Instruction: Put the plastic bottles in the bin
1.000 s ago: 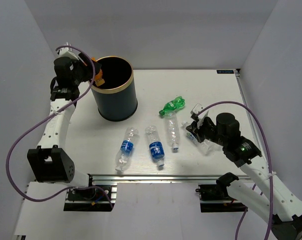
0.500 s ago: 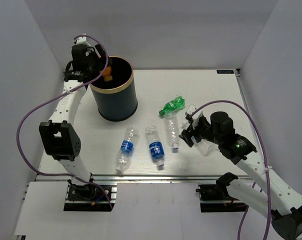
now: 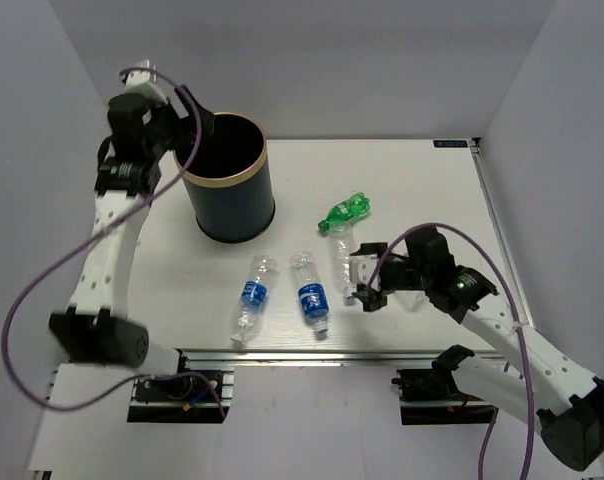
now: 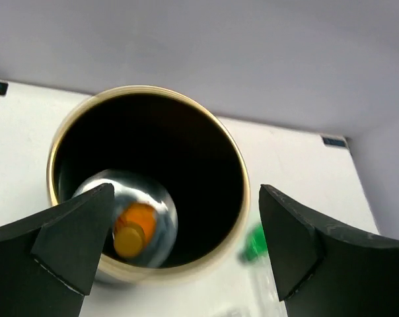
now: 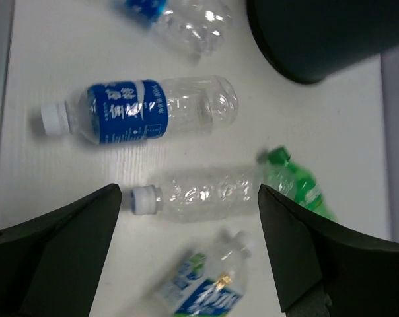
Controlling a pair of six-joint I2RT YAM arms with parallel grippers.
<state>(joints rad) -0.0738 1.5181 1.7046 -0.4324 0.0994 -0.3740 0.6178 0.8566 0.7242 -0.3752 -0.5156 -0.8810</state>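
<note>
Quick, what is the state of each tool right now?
Left tool: open, holding nothing, at the bin.
Right tool: open, holding nothing, near a clear bottle.

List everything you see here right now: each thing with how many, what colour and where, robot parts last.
bin: one, dark navy with a gold rim, standing at the back left of the table
orange-topped object: one, blurred, inside the bin
blue-label bottles: two, clear, lying side by side near the front edge
plain bottle: one, clear with a white cap, lying to the right of those
green bottle: one, green, lying behind the plain bottle
fifth bottle: one, clear with a blue and green label, lying under the right wrist
table: one, white
left gripper: one, black, open above the bin
right gripper: one, black, open over the plain bottle
</note>
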